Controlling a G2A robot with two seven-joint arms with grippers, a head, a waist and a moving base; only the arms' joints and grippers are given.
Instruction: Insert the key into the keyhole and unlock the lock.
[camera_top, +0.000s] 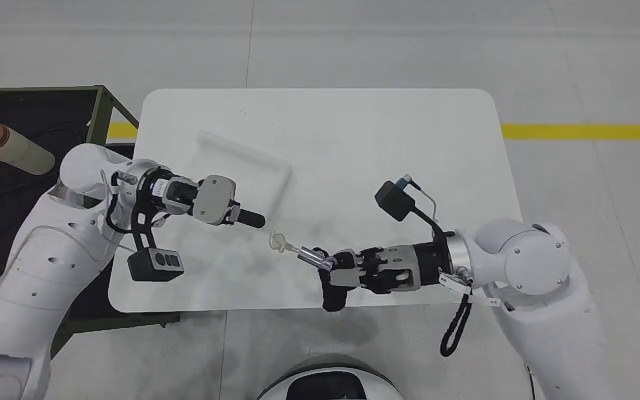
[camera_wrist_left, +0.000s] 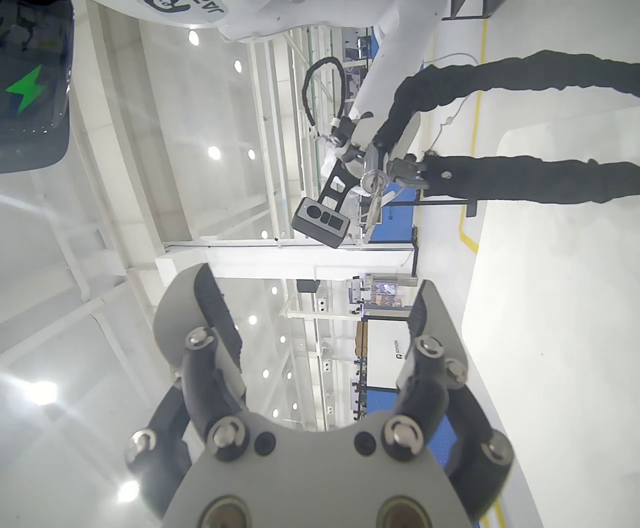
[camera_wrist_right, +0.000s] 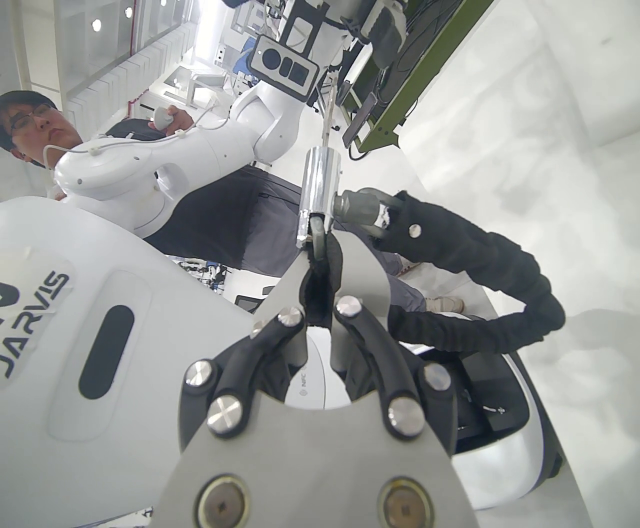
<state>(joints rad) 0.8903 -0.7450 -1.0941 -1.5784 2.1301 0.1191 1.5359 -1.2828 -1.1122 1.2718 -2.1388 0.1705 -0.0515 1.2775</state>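
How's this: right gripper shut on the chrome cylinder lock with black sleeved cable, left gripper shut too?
Left gripper is open and empty, per the left wrist view. Right gripper is shut on the chrome cylinder lock with black sleeved cable.

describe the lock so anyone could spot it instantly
Over the white table, look near the front edge, where the right gripper is shut. In its grip is the cable lock: a shiny chrome barrel trailing a black sleeved cable loop, unlike the flat clear tray farther back.
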